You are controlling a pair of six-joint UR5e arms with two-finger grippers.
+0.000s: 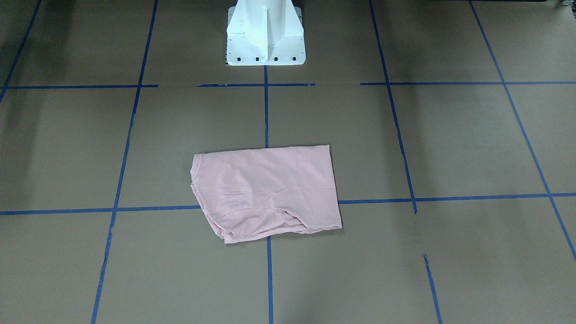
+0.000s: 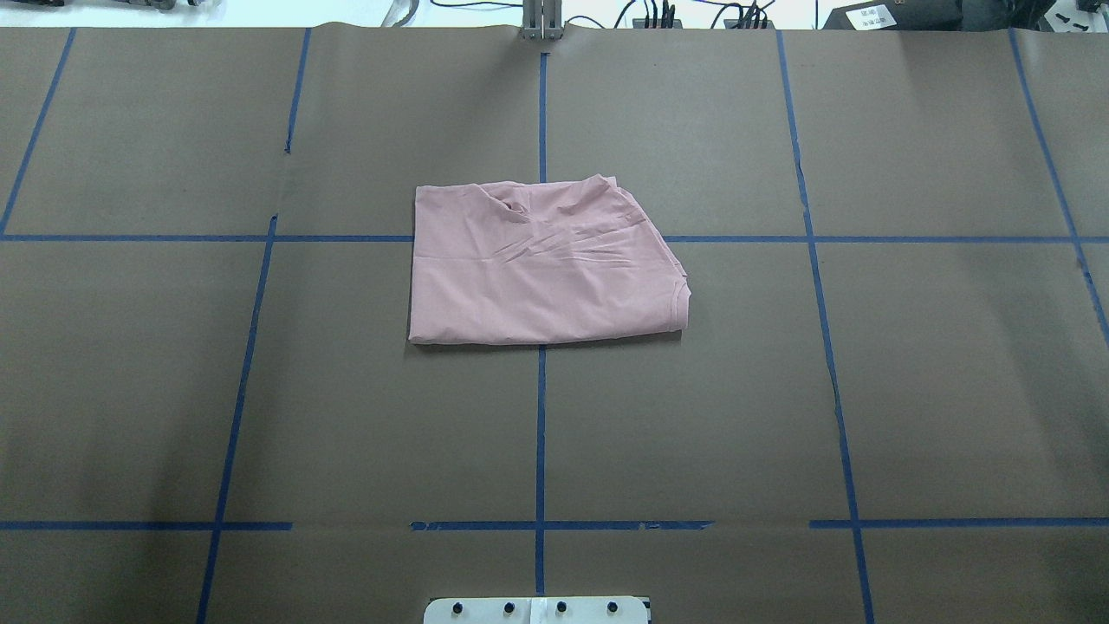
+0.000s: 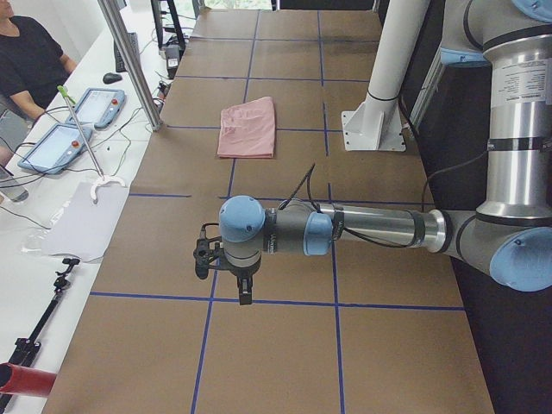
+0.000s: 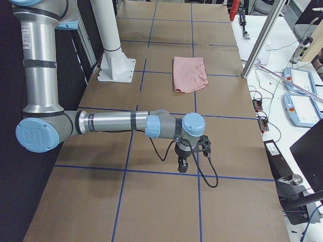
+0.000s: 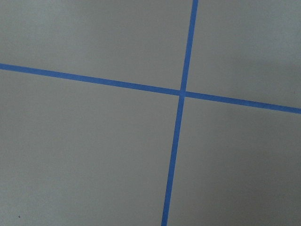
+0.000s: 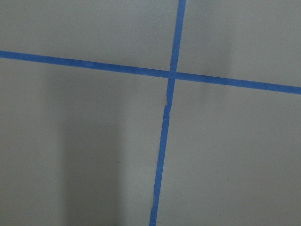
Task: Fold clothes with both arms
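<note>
The clothes are one pale pink T-shirt (image 2: 537, 264), folded into a rough rectangle with its plain side up, lying mid-table on the brown paper (image 1: 270, 189). It is small and far off in both side views (image 3: 248, 127) (image 4: 189, 73). My left gripper (image 3: 244, 296) hangs point-down over a blue tape line, well short of the shirt. My right gripper (image 4: 182, 166) hangs the same way at the opposite end of the table. Whether either is open or shut I cannot tell. Both wrist views show only paper and a tape cross (image 5: 182, 92) (image 6: 171, 74).
The white pedestal base (image 1: 265, 40) stands at the robot's side of the table (image 3: 373, 129). A metal post (image 3: 129, 60) rises at the far edge. Beyond it, a person (image 3: 30, 60) sits by a side bench with tablets (image 3: 73, 121) and cables.
</note>
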